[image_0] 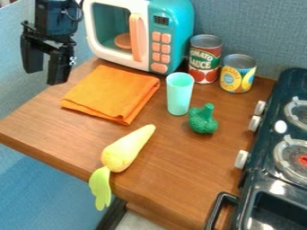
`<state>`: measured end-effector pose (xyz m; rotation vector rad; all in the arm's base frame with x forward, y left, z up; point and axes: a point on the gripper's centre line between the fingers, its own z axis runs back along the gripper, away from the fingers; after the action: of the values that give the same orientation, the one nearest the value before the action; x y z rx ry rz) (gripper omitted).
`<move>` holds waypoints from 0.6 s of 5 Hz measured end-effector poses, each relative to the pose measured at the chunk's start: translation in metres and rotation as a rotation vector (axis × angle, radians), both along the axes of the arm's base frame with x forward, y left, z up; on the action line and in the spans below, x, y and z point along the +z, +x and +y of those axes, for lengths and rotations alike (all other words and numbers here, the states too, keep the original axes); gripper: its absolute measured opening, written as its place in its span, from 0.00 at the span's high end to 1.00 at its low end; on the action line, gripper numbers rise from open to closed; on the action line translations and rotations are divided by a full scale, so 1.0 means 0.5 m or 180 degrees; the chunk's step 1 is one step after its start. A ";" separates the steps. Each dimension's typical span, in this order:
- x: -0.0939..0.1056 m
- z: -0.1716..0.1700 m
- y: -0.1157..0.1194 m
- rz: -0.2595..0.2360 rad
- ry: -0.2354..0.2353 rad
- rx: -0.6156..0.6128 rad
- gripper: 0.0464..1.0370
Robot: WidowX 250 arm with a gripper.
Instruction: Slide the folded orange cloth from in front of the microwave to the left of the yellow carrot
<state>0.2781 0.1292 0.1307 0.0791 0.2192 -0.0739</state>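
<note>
Orange cloth (111,93) on wooden table (174,170), blue walls (258,27)

The robot arm (55,20) is black, with thin dark cables and a blocky two-fingered pincer (46,75).

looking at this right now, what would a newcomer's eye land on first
Probably the bright orange cloth, folded flat on the wooden table in front of the teal and white toy microwave. Next might come the yellow toy vegetable near the table's front edge, its green leafy top hanging past that edge. The black pincer hangs at the upper left, open and holding nothing.
</note>
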 end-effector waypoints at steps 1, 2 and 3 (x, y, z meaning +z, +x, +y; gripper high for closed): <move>-0.021 -0.003 -0.002 0.0106 -0.0046 0.0012 0.04; -0.058 -0.009 0.056 0.0055 -0.0012 0.0053 0.04; -0.074 -0.023 0.105 -0.0150 0.0032 -0.0054 0.04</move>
<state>0.3305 0.1175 0.0937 0.0927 0.1719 -0.0878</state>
